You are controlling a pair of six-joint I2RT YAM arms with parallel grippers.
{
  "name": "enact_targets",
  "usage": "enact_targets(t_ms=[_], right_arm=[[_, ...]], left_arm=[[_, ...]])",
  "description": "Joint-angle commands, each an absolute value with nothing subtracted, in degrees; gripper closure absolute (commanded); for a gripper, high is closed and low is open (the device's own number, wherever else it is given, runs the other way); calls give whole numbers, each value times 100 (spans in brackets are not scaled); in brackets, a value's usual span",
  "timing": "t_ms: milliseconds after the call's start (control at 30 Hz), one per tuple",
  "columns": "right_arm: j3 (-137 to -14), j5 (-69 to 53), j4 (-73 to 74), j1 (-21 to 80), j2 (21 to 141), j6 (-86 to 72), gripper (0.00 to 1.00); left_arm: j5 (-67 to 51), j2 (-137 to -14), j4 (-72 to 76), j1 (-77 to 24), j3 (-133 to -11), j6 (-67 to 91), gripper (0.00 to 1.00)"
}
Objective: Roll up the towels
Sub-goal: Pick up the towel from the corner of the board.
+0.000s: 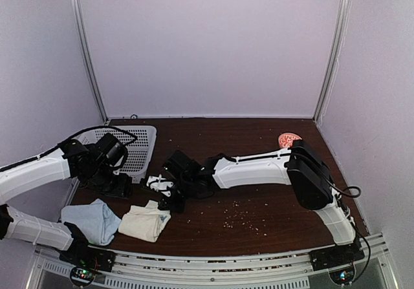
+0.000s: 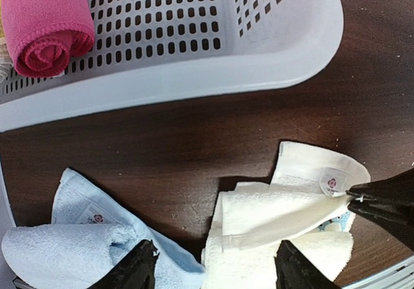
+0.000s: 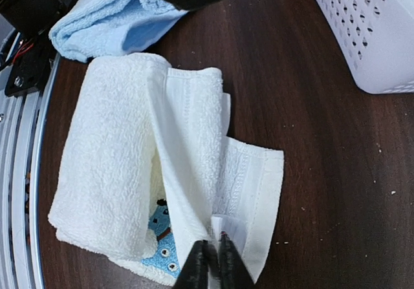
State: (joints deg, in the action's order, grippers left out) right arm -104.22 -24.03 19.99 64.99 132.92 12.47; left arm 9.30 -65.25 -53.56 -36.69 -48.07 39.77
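Observation:
Two towels lie folded and loose near the table's front left. The cream-white towel (image 1: 145, 221) (image 3: 116, 166) (image 2: 284, 218) has one layer lifted at its corner, next to a small label. My right gripper (image 3: 213, 250) (image 1: 169, 200) is shut on that lifted edge; in the left wrist view its dark fingers (image 2: 381, 202) come in from the right. Left of it lies the pale blue towel (image 1: 94, 219) (image 2: 58, 250) (image 3: 110, 21), touched by neither gripper. My left gripper (image 2: 217, 269) (image 1: 123, 187) hangs open above the gap between the two towels, holding nothing.
A white perforated basket (image 1: 139, 143) (image 2: 194, 75) (image 3: 375, 37) stands at the back left and holds a rolled pink cloth (image 2: 45, 27). A round pink-red object (image 1: 289, 138) lies at the far right. Crumbs (image 1: 242, 214) dot the dark wood. The metal rail (image 3: 22, 172) runs along the front edge.

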Motion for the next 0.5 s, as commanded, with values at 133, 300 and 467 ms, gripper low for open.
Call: enact_targets(t_ms=[133,300,467], right_arm=[[-10771,-2288,2530,6522,12660,1573,100],[-10986,-2431,3040,6328,11830,1572,100],[-11448,-3144,3460,5665,10758,1253,100]], left_arm=[[1254,-6470,-5166,-3628,-4843,3925,38],[1624,-6394,-5212,-3629,-5075,3963,40],[1714,-6272,-4798,-3629,-5340,3775,40]])
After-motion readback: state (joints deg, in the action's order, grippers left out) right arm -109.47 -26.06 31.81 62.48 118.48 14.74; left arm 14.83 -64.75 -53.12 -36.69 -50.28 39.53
